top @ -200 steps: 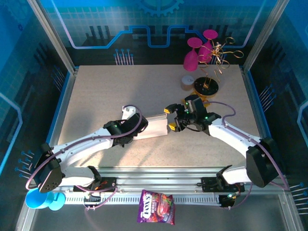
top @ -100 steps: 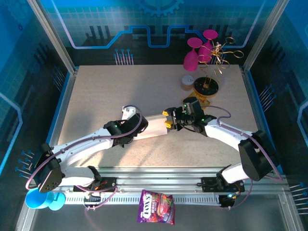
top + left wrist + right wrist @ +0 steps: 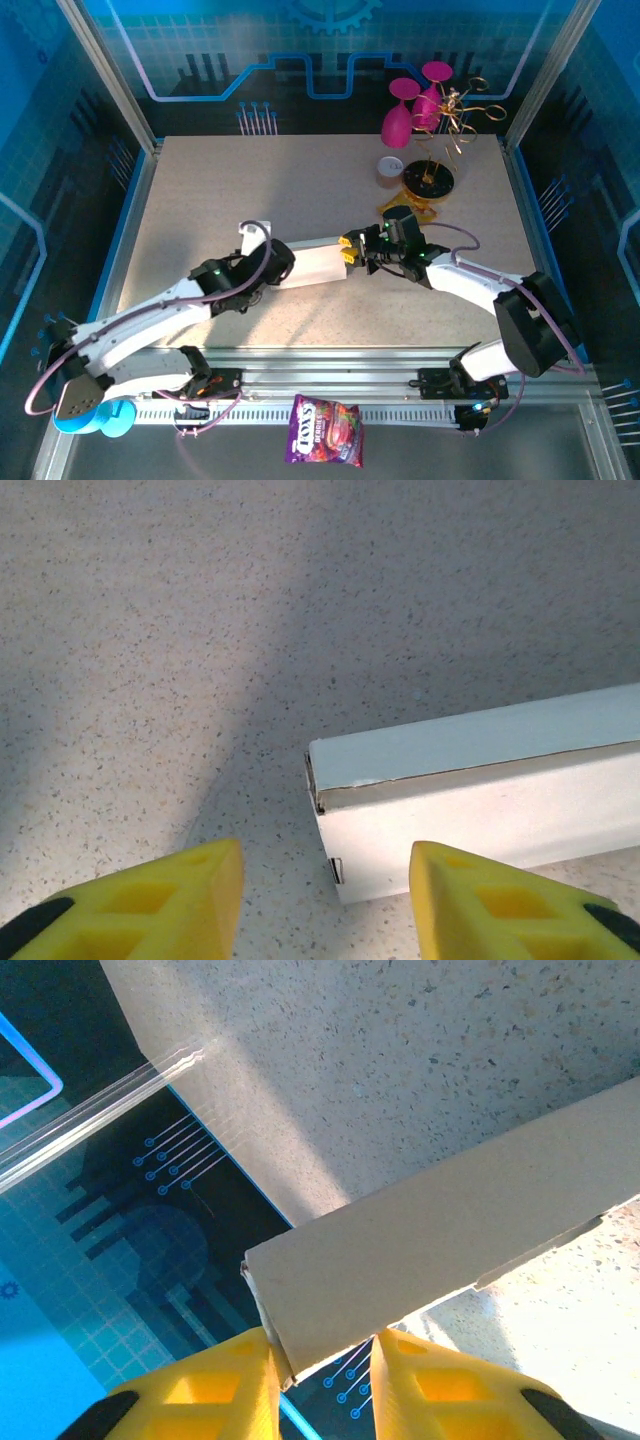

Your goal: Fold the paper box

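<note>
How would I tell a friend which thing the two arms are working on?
Find the speckled beige table, then its middle, where the left end effector and right end effector face each other. Between them is the box, long and slim. It is plain white cardboard, unlike the pink glasses at the back or the purple candy bag in front.

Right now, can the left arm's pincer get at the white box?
Probably yes: the left pincer stands open just short of one end of the paper box, with only bare table between them.
</note>
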Available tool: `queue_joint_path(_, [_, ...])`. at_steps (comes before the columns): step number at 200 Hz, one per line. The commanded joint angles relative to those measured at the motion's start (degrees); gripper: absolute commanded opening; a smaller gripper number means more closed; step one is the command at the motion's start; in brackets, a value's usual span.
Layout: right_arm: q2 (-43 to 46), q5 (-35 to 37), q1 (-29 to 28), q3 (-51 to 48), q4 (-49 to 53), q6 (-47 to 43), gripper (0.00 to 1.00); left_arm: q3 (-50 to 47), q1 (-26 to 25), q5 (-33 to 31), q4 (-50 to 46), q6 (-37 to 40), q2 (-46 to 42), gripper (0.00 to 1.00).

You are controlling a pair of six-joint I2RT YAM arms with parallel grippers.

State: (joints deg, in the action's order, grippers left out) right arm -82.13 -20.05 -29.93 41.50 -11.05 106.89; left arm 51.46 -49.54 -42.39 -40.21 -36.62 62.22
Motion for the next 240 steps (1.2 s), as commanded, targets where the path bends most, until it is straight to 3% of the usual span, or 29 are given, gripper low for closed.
queue_joint_path(1, [0.3,0.3,0.3,-1.5,3.2,-1.1,0.26,2.3,0.0,2.5,-6.2,-11.0,-5.8,0.58])
queue_joint_path(13, [0.3,0.3,0.3,-1.5,3.2,-1.3,0.25,2.9,2.3,5.6,-8.7,-18.5,-8.8,0.62])
queue_joint_path(25, [0.4,0.3,0.1,-1.5,3.2,-1.6,0.25,3.0,7.3,12.8,-9.9,-26.2,-11.0,0.63])
queue_joint_path(46, [0.6,0.3,0.1,-1.5,3.6,-1.9,0.24,-0.8,16.5,28.5,-4.0,-37.1,-13.5,0.64])
queue_joint_path(59, [0.5,0.2,-0.1,-1.5,3.6,-2.0,0.24,-2.3,18.9,33.4,-1.7,-43.0,-13.7,0.64])
queue_joint_path(77, [0.3,0.1,0.0,-1.5,3.2,-2.1,0.23,-2.9,19.6,35.1,-1.8,-49.9,-13.5,0.67])
queue_joint_path(121, [0.5,-0.1,0.0,-1.6,2.9,-2.1,0.22,-11.1,22.4,40.6,13.5,-60.5,-12.2,0.67])
queue_joint_path(181, [0.7,-0.3,0.0,-2.3,2.0,-1.7,0.21,-14.5,25.5,42.5,21.2,-63.4,-9.7,0.65])
queue_joint_path(240, [0.6,-0.6,0.1,-2.2,1.6,-1.7,0.21,-18.8,25.9,45.5,27.6,-66.4,-6.9,0.48])
